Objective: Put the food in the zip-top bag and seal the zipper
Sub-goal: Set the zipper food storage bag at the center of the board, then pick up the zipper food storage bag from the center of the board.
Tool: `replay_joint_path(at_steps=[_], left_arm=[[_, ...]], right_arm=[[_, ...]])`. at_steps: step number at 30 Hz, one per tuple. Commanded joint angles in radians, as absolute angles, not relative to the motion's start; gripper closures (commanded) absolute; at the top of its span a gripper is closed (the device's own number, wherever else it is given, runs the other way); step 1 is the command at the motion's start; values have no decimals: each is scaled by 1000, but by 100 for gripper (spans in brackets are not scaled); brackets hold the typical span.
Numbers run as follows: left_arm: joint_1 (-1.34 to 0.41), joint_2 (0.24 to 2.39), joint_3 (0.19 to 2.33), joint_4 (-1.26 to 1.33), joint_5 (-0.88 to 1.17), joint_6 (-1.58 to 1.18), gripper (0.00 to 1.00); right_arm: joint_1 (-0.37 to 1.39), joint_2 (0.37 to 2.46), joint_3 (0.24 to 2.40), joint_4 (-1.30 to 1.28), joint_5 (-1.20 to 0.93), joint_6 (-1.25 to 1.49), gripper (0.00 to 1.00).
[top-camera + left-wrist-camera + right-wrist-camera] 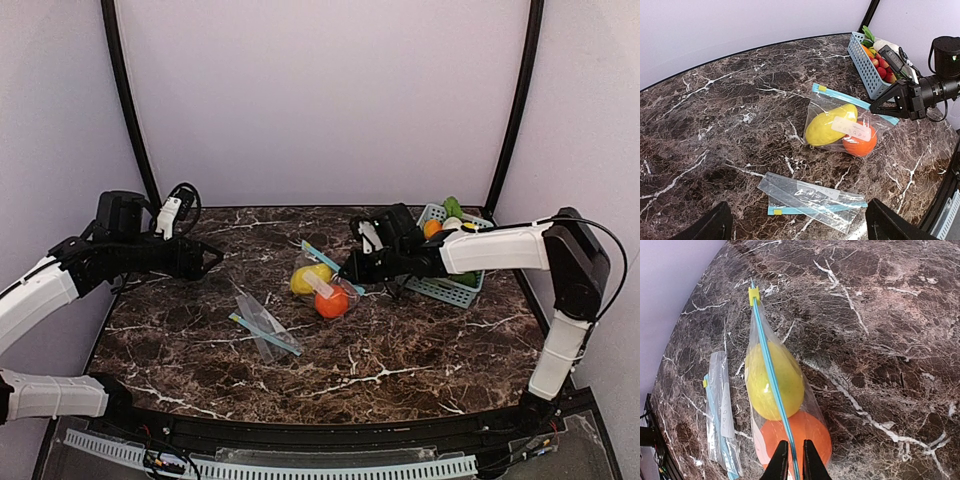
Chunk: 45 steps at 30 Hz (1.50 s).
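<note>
1. The clear zip-top plastic bag is lying on the dark marble-patterned table. The glossy yellow oblong toy fruit and the orange-red toy ball are being held inside it.
2. The bag's blue zipper strip is being straddled at its near end by the right gripper. The strip's long axis is running straight away from the fingers to the small yellow slider tab.
3. Those fingers are being shown almost together, but whether the strip is being pinched or only flanked cannot be told.
4. The left gripper is being held wide apart and empty, well away from the bag, so the right arm is judged the nearer.
5. The white oblong and green piece are lying in the light-blue plastic basket, partly hidden by its wall. How far the zipper is being sealed is hard to make out.
</note>
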<state>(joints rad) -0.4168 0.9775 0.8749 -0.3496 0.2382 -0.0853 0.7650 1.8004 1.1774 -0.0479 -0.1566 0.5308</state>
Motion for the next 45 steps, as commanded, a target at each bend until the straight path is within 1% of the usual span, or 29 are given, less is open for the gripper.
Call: replay_joint_path(at_steps=[1, 4, 7, 11, 12, 15, 17, 20, 24, 29, 33, 37, 41, 45], left_arm=[[-408, 964, 849, -350, 209, -65, 7], [-406, 970, 847, -346, 209, -69, 7], [-400, 971, 844, -344, 208, -72, 7], [-387, 968, 830, -327, 238, -83, 6], [-381, 968, 828, -325, 242, -85, 6], [-366, 972, 826, -318, 253, -96, 6], [-355, 973, 824, -313, 256, -100, 6], [-344, 969, 819, -309, 244, -104, 6], [-336, 966, 812, -301, 239, -115, 6], [-332, 963, 806, -300, 225, -126, 6], [-331, 950, 800, -306, 196, -127, 6], [-332, 938, 795, -314, 175, -127, 6], [-331, 932, 792, -322, 164, -131, 6], [-331, 927, 789, -327, 158, -135, 6]], right_arm=[[768, 1782, 1168, -75, -97, 498, 86], [768, 1781, 1180, -107, -63, 470, 79], [768, 1772, 1191, -123, -41, 434, 63], [768, 1731, 1196, -153, -6, 374, 38], [768, 1716, 1198, -173, 29, 358, 34], [770, 1670, 1212, -234, 101, 315, 24], [777, 1632, 1213, -271, 142, 290, 21], [796, 1565, 1204, -307, 163, 277, 18], [860, 1488, 1184, -324, 172, 272, 17], [968, 1495, 1185, -338, 183, 321, 16], [1069, 1580, 1218, -325, 169, 361, 17], [1156, 1721, 1291, -308, 129, 392, 17], [1210, 1888, 1389, -294, 101, 394, 17], [1231, 1999, 1472, -309, 111, 387, 17]])
